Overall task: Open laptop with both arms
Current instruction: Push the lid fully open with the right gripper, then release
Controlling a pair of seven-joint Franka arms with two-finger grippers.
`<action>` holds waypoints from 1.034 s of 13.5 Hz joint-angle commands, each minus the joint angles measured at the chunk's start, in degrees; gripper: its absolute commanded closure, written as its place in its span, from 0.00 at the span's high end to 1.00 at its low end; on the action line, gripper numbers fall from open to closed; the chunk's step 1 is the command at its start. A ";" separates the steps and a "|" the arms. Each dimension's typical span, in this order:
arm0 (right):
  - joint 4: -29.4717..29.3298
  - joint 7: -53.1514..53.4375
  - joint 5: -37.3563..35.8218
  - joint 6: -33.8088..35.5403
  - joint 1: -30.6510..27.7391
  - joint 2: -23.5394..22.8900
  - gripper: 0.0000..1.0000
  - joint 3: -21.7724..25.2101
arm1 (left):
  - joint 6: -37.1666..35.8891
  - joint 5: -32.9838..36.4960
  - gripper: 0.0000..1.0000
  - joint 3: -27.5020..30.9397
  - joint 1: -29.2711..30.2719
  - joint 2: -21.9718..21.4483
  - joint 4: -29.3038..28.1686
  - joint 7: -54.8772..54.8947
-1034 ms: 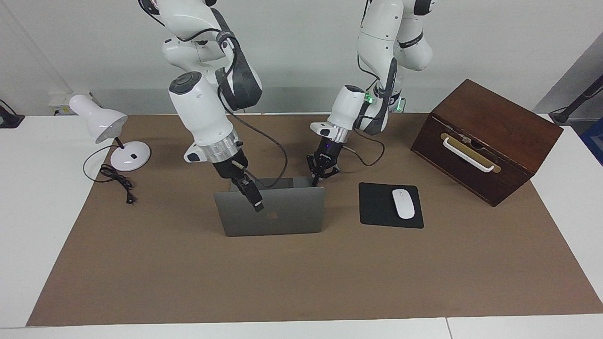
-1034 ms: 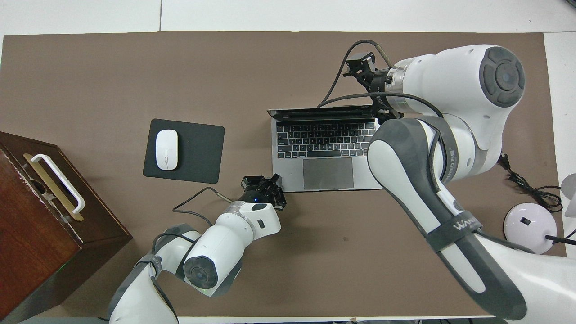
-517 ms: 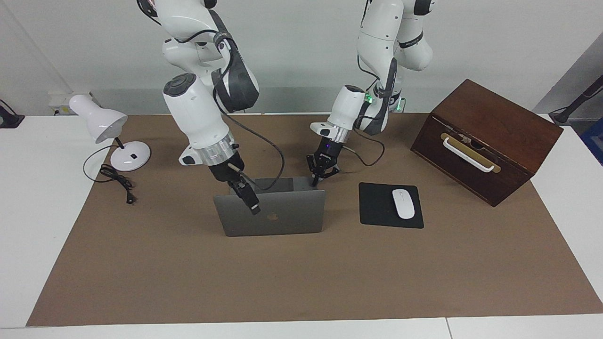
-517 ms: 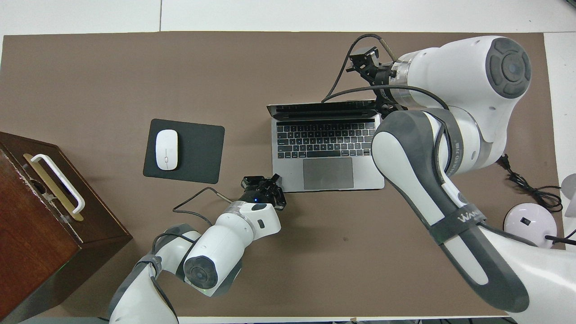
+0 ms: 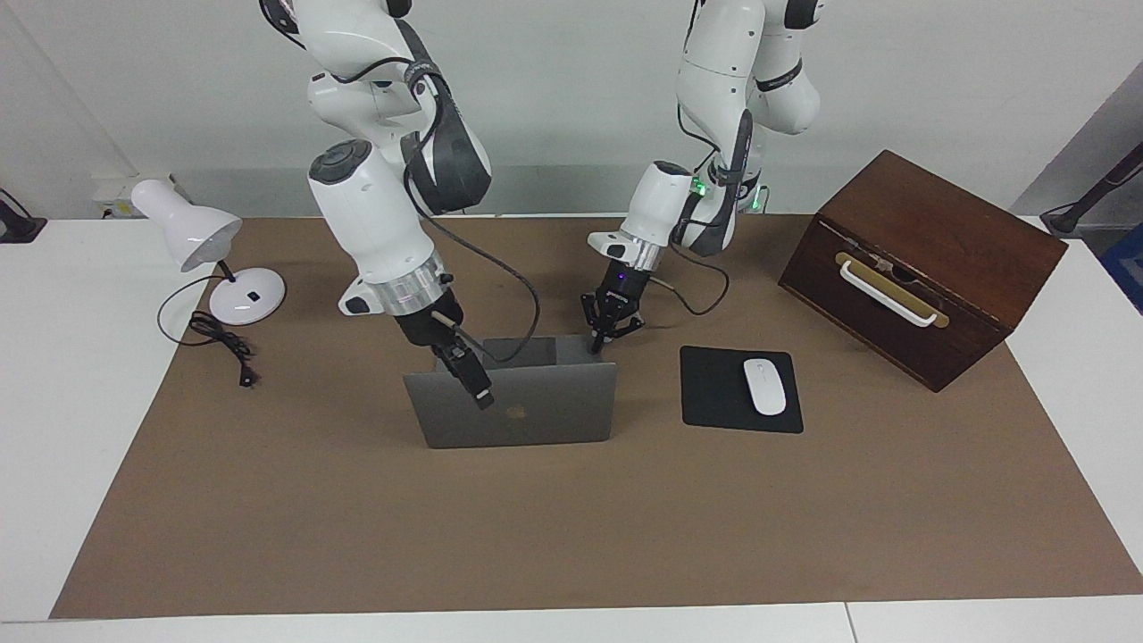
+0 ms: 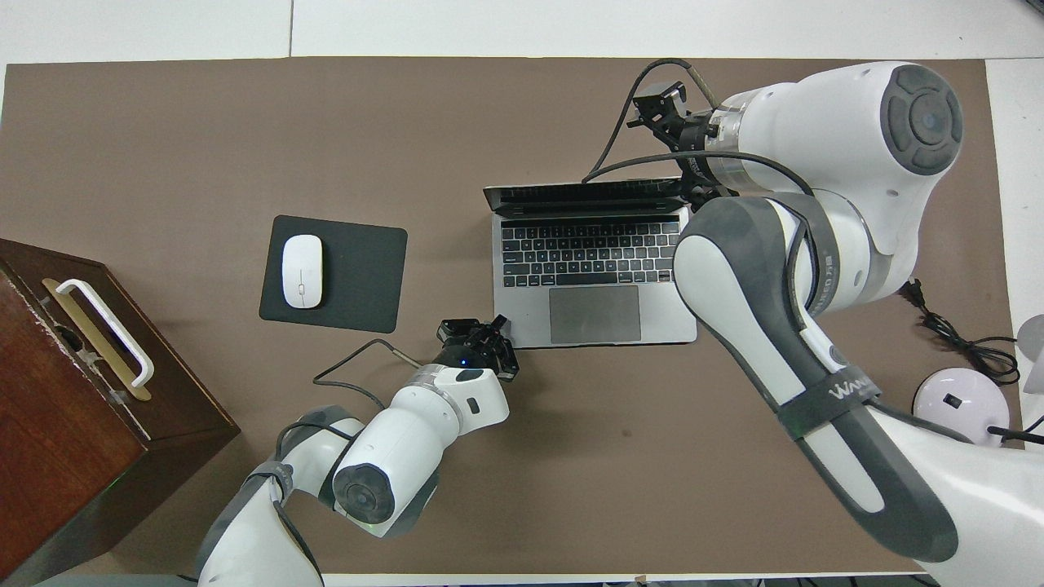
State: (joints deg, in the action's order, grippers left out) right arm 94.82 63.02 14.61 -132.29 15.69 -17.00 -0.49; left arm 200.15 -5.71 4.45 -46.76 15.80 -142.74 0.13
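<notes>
The silver-grey laptop (image 5: 545, 420) stands open in the middle of the brown mat, its lid about upright with the logo side turned away from the robots. Its keyboard (image 6: 587, 253) shows in the overhead view. My right gripper (image 5: 478, 391) is at the lid's top edge, toward the right arm's end, and has the edge between its open fingers; it also shows in the overhead view (image 6: 657, 102). My left gripper (image 5: 600, 341) rests at the corner of the laptop's base nearest the robots, toward the left arm's end; it also shows in the overhead view (image 6: 488, 331).
A black mousepad (image 5: 710, 393) with a white mouse (image 5: 764, 386) lies beside the laptop toward the left arm's end. A dark wooden box (image 5: 929, 259) with a white handle stands past it. A white desk lamp (image 5: 201, 234) and its cord sit at the right arm's end.
The right gripper has moved a little away from the robots with the lid's top edge, and the lid has tilted slightly further open. The left gripper has stayed on the base corner.
</notes>
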 commanded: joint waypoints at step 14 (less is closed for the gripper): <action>-1.40 -33.71 -2.03 26.72 -9.97 12.60 1.00 0.14 | 0.68 -0.71 0.00 -0.23 -0.17 2.83 1.41 -1.26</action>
State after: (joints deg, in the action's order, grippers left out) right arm 92.71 36.23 14.14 -107.78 7.57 -6.01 -0.01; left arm 200.18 -5.73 4.45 -46.76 15.81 -142.75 -0.12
